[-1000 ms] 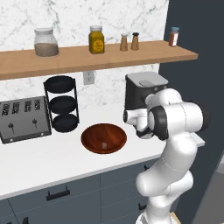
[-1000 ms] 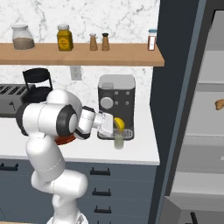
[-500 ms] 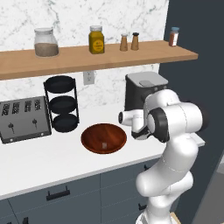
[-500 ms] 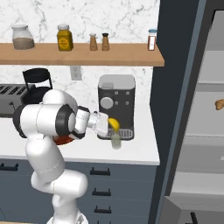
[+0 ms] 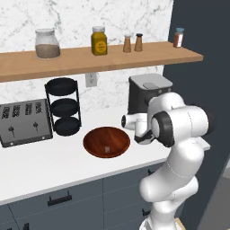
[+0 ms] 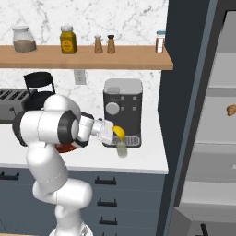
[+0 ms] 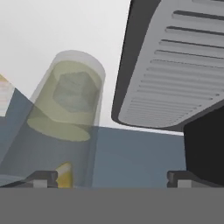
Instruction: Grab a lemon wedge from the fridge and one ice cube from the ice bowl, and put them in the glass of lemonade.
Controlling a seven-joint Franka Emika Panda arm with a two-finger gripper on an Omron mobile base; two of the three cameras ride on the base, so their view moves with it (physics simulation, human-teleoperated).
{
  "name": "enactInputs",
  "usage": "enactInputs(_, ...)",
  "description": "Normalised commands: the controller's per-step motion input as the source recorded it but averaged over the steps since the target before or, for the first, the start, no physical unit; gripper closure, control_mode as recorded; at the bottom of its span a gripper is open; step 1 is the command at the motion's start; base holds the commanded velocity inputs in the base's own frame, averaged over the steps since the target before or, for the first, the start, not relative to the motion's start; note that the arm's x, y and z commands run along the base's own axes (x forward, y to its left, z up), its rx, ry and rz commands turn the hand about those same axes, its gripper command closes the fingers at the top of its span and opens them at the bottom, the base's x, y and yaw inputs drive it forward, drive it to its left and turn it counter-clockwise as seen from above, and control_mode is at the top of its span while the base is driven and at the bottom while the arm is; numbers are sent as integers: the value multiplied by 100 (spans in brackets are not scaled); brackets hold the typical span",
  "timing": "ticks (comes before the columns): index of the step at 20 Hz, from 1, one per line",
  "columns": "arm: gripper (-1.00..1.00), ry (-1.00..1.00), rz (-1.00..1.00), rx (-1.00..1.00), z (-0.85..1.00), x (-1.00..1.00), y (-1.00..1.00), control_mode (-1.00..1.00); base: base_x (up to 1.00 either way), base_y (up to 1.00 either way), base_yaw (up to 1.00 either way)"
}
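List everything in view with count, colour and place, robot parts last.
lemon wedge: one, yellow, at the gripper above the glass
glass of lemonade: one, pale yellow, counter before coffee machine
ice cubes: two, whitish, one in the glass and one in the ice bowl
ice bowl: one, reddish-brown, counter
coffee machine: one, grey-black, counter
toaster: one, grey, counter left
tiered rack: one, black, by wall
shelf jars: five, wooden shelf
fridge: one, grey, right
gripper: one, over glass

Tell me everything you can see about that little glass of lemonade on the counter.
The glass of lemonade is a small, clear, straight-sided tumbler standing upright on the white counter, just in front of the coffee machine. Its pale yellow-green drink holds a greyish ice cube. The lemon wedge hangs right above it at the gripper.
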Motion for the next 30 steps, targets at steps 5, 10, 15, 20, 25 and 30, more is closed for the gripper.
enactInputs(5,-100,23,0,2,-2,-19,0,-100,0,0,0)
enactInputs(10,-100,51,3,0,-24,-7,3,-100,0,0,0)
enactInputs(15,-100,62,5,-2,-1,0,11,-100,0,0,0)
enactInputs(20,-100,51,3,-4,-12,0,12,-100,0,0,0)
enactInputs(25,-100,32,1,-4,-5,0,16,-100,0,0,0)
enactInputs(30,-100,12,0,0,24,-23,16,-100,0,0,0)
